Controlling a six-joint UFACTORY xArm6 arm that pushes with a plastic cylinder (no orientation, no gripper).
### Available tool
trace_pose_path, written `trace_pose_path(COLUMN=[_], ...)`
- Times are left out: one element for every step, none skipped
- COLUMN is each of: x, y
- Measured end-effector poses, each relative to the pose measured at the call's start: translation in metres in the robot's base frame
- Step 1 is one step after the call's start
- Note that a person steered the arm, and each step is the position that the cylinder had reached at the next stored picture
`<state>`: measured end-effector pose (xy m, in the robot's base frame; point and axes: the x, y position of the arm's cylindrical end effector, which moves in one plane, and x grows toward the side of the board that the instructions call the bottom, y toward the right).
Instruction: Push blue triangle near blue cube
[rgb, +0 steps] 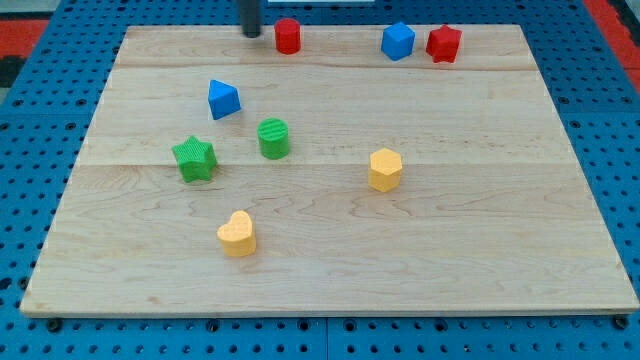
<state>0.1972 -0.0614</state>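
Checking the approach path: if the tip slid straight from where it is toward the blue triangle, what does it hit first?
Probably the blue triangle itself. My tip sits near the view's top, left of the red cylinder, and no block shows in between.

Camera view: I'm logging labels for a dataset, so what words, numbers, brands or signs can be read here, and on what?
None: no text, number or logo shows on the wooden board, the coloured blocks, the dark rod or the blue pegboard.
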Motion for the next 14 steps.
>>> trace_pose_path(x=[0.010, 0.032, 0.081, 0.133, 0.139, 0.138, 0.154, 0.183, 0.204, 0.224, 0.180, 0.124, 0.105, 0.203], y=[0.097, 0.005, -0.117, -0.125, -0.042, 0.016, 0.019, 0.038, 0.057, 0.079, 0.127, 0.185, 0.193, 0.230])
